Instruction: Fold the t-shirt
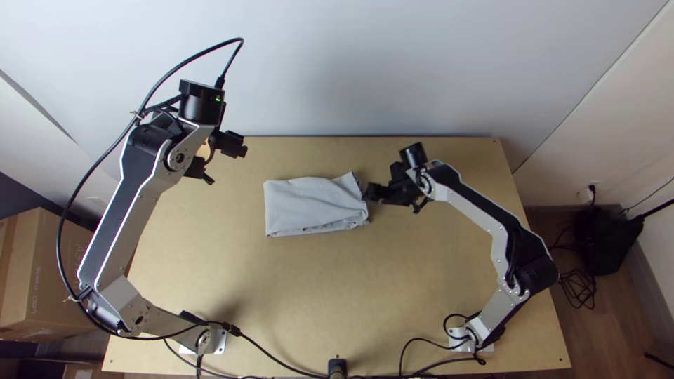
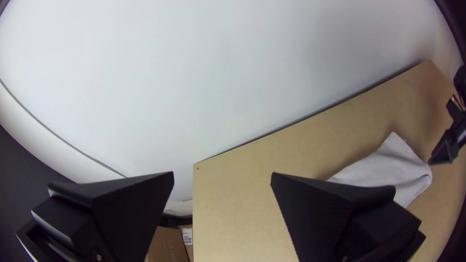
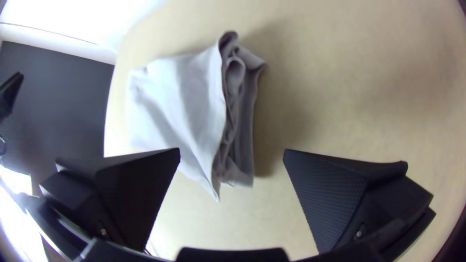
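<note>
Clock laid flat on the table [image 1: 323,302], twelve at the wall.

Nearest: two arm bases, left arm [image 1: 133,217] rooted at seven o'clock, right arm [image 1: 498,231] at five. The wide stance presumably lets each work its own end of the cloth.

Mid-table, a little toward twelve: grey t-shirt [image 1: 309,203], lying folded into a compact, layered rectangle. Likely set there because both arms can reach it. Straighter edge at nine o'clock; loose, curled layers at three, one corner poking out toward one.

Right gripper [image 3: 232,151] just off the shirt's three o'clock end, fingers spread wide, nothing gripped. That end is the untidy one, so the spot would suit a tuck or a straightening pinch; a careless close might drag the top layer askew.

Farther, ten o'clock of the shirt: left gripper [image 2: 222,179], also spread and empty, well apart from the cloth. Reads as a waiting post, giving its partner room.
</note>
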